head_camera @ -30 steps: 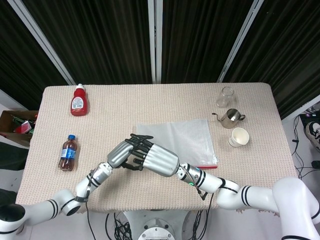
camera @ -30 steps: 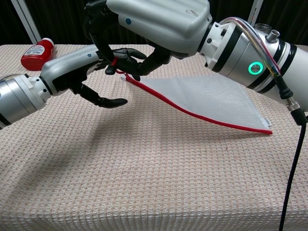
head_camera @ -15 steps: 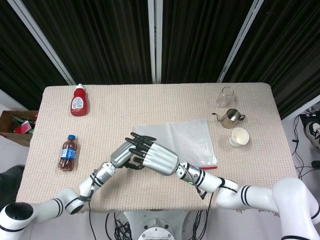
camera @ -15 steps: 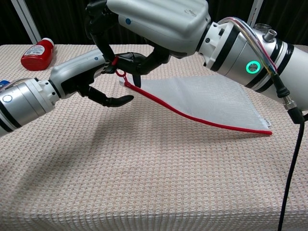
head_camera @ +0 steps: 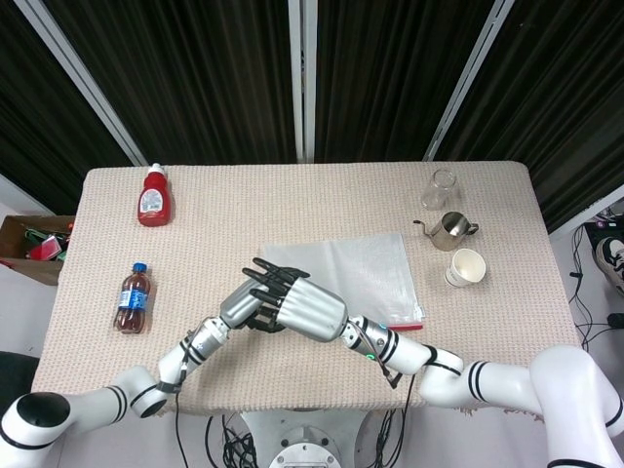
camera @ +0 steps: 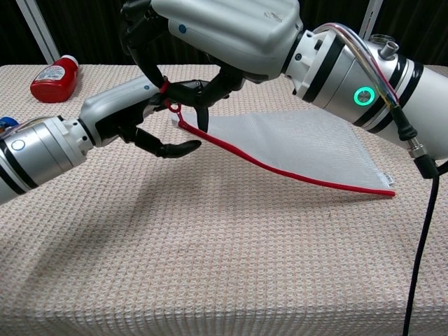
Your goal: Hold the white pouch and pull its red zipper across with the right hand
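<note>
The white mesh pouch (head_camera: 363,261) (camera: 301,143) lies mid-table, its near-left corner lifted off the cloth. Its red zipper (camera: 294,176) (head_camera: 405,325) runs along the front edge. My right hand (head_camera: 310,310) (camera: 217,28) hangs over that corner and pinches the red zipper pull (camera: 168,89) in its dark fingers. My left hand (head_camera: 242,304) (camera: 150,112) comes in from the left at the same corner. Its fingers reach in by the pull and its thumb is spread apart below, beside the red edge. It has no firm hold on the pouch yet.
A red sauce bottle (head_camera: 153,195) (camera: 54,77) and a cola bottle (head_camera: 134,297) stand at the left. A glass (head_camera: 441,189), a metal pitcher (head_camera: 451,230) and a paper cup (head_camera: 466,267) are at the right. A black cable (camera: 420,266) hangs from my right arm.
My left hand has slid right, closer under the raised pouch corner, thumb nearing the red edge. The right hand has kept its pinch on the pull, almost still.
</note>
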Available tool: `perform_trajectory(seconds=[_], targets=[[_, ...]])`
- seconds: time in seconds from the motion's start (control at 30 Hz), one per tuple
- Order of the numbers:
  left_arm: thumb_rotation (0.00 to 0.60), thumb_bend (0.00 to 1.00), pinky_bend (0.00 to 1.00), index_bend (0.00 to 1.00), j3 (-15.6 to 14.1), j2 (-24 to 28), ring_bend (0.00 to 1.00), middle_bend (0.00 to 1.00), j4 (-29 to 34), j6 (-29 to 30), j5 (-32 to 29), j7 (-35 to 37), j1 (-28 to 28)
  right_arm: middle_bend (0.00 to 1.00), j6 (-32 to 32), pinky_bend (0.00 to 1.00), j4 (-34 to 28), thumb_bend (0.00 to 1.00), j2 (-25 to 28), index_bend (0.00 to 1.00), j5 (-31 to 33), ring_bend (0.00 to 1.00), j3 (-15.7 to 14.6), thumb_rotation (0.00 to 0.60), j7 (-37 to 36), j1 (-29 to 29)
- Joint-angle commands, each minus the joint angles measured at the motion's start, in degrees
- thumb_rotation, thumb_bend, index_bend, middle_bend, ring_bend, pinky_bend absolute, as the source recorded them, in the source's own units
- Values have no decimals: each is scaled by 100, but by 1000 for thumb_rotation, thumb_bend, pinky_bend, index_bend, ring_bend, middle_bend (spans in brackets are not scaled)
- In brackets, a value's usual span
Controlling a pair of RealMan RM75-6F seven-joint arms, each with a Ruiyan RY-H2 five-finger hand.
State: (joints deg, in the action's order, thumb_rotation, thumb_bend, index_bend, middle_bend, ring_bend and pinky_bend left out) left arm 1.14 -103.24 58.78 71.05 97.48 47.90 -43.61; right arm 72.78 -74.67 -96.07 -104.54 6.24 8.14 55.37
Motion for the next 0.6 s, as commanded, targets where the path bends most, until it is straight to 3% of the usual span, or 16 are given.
perform_trajectory(seconds=[0.03,0.6], targets=[[600,370,121,588,-35,-36,98,170,-48,6,-42,227,6,296,63,0,2,422,-2,932,-22,0,-20,600,-38,-35],[600,424,121,618,-245,0,98,187,-171,437,-75,1782,240,282,795,0,212,456,-166,938,-404,0,-354,600,339,-569]])
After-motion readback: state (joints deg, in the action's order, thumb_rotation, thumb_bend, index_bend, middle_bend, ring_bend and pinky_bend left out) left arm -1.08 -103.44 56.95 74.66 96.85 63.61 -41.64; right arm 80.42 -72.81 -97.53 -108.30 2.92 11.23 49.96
